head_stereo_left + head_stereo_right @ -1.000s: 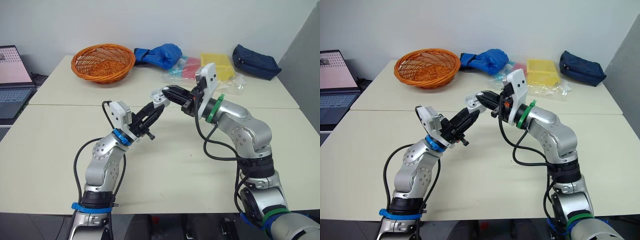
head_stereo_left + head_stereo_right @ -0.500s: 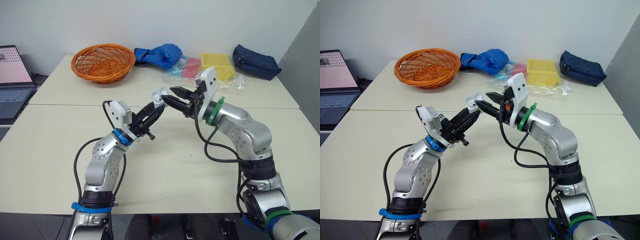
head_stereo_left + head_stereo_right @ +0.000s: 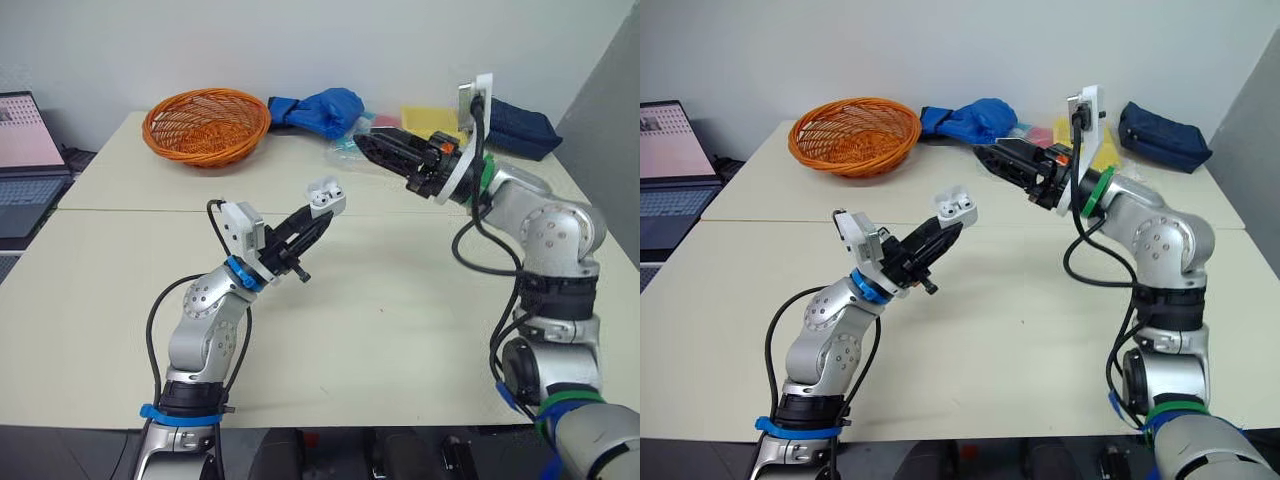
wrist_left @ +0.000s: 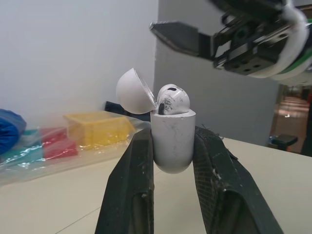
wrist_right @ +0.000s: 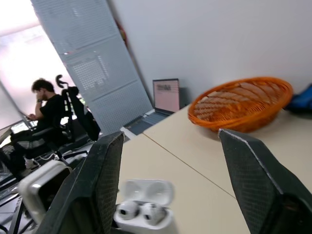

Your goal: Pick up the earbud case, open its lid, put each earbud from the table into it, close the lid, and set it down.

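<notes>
While our left gripper point(image 3: 318, 218) clamps the open earbud case point(image 3: 325, 196) aloft, both earbuds point(image 5: 141, 212) seated inside, we reckon lid-closing comes next, so the empty, spread-open right gripper point(image 3: 368, 148) at its two o'clock must press the lid point(image 4: 132, 91) down.

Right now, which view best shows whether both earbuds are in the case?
Right wrist view: it looks into the open earbud case, both earbuds seated. Left wrist view shows it side-on; eye views, from afar.
</notes>
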